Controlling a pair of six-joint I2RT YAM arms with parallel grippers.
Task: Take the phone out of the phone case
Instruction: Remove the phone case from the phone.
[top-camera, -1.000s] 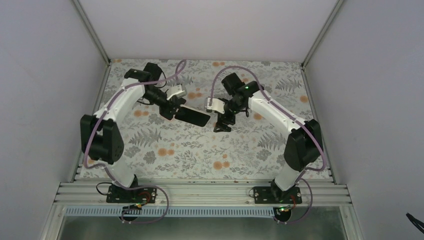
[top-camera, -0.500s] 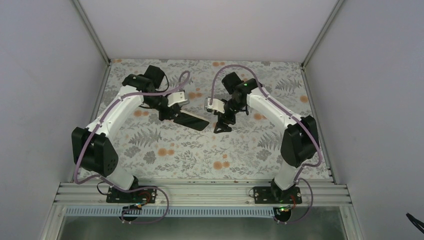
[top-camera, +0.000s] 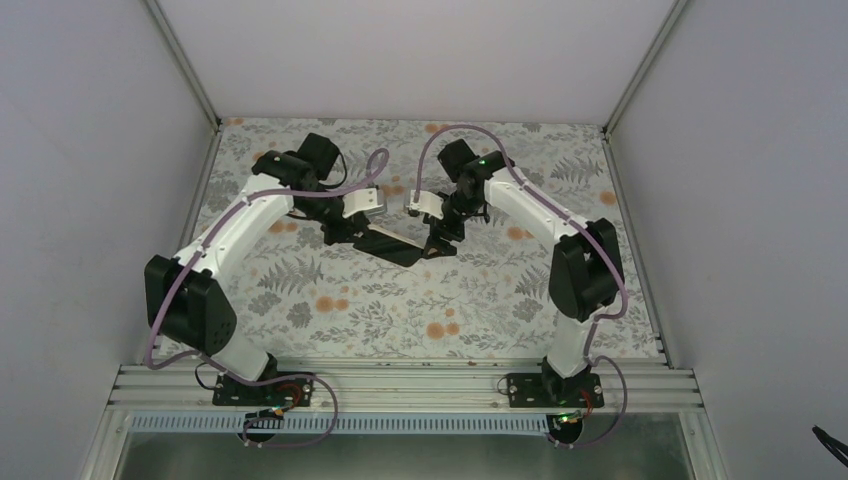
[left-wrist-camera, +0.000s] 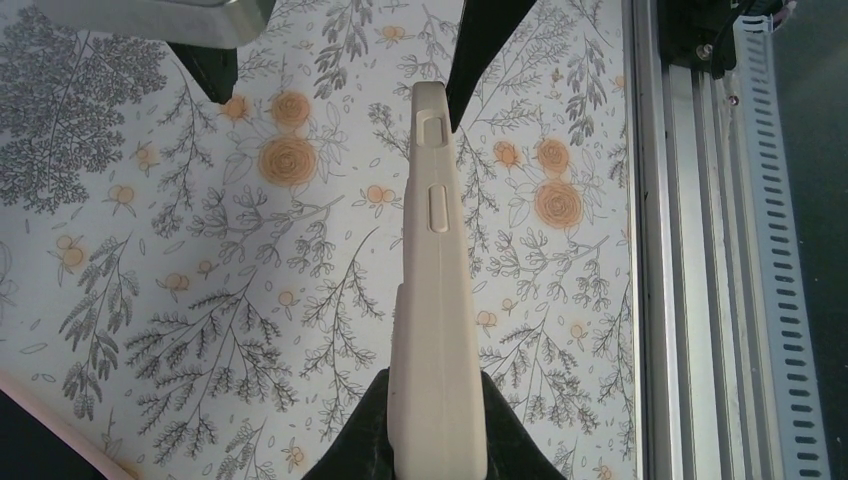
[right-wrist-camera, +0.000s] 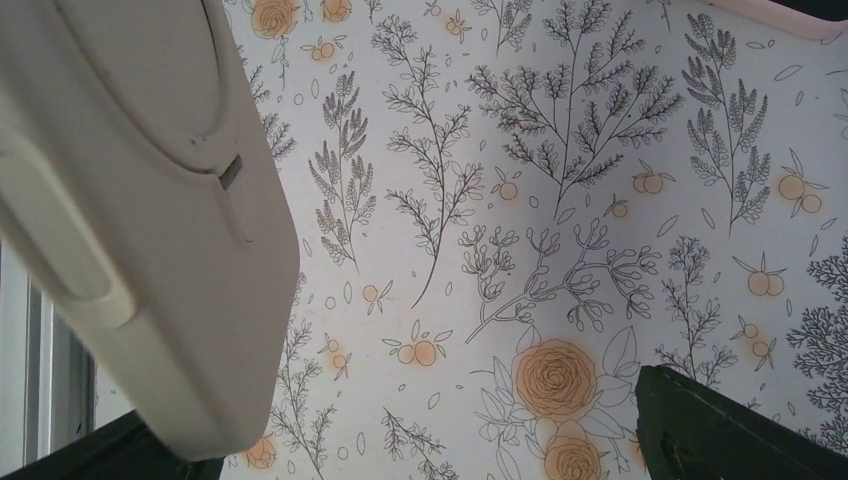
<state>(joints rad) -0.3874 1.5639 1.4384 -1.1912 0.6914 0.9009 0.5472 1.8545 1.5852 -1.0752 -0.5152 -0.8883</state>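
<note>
Phone case (left-wrist-camera: 435, 300), pale pink, seen edge-on in the left wrist view. Its near end is clamped between the two fingers of the left gripper (left-wrist-camera: 436, 445). It runs straight away from that gripper, with its side buttons (left-wrist-camera: 436, 208) facing the camera. This view does not show the phone itself.

The top external view supplies it. The phone (top-camera: 397, 247) appears as a dark slab reaching from the left gripper toward the right gripper (top-camera: 437, 243), black face up. Here the pink shell is hardly visible.

At the end of the case farthest from the left gripper, the left wrist view shows the right gripper's two dark fingers (left-wrist-camera: 212, 72) spread wide. One is close beside the case's corner and the other is well apart from it. Whether the close one touches the case cannot be told.

The right wrist view confirms the spread jaws, with a fingertip in each lower corner. A rounded corner of the case fills that view's left side, just above the fingertip there. The floral table cover (right-wrist-camera: 560, 250) lies behind the case in both wrist views.
</note>
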